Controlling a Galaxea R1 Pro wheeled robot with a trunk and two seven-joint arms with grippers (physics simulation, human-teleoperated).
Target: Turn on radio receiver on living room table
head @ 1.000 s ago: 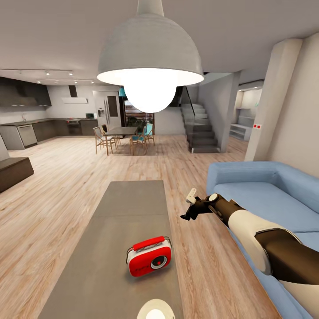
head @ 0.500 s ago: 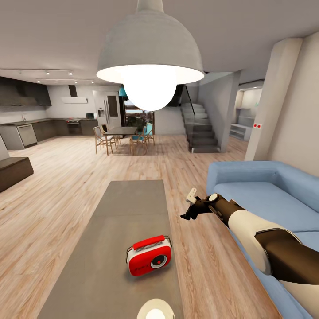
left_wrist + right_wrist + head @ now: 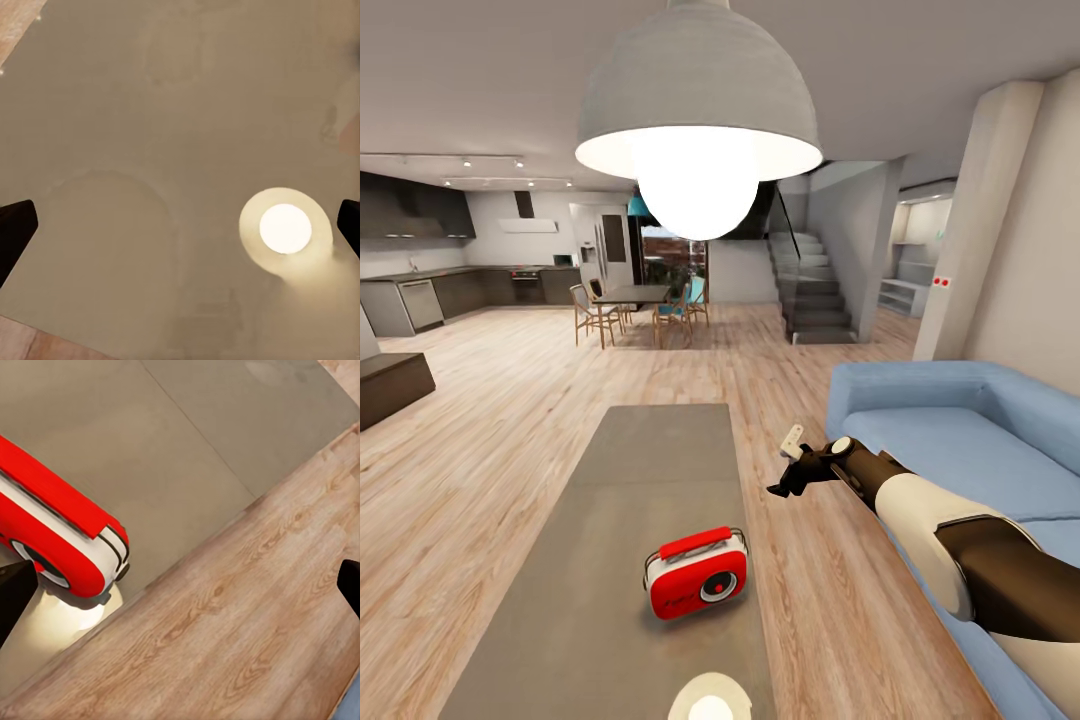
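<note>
Lining up on the radio
Radio [image 3: 696,587] sits near the table's [image 3: 650,450] right edge; my right gripper [image 3: 780,487] hangs off that edge, fingers spread, holding nothing. Next I swing in toward the dial

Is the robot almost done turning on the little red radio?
Not yet. Done: it has reached the long grey glossy coffee table, where the small red radio with the white sides stands. In hand: the right gripper hangs over the wood floor beside the table, open, holding nothing. Left: bring it to the radio and switch it on.
</note>
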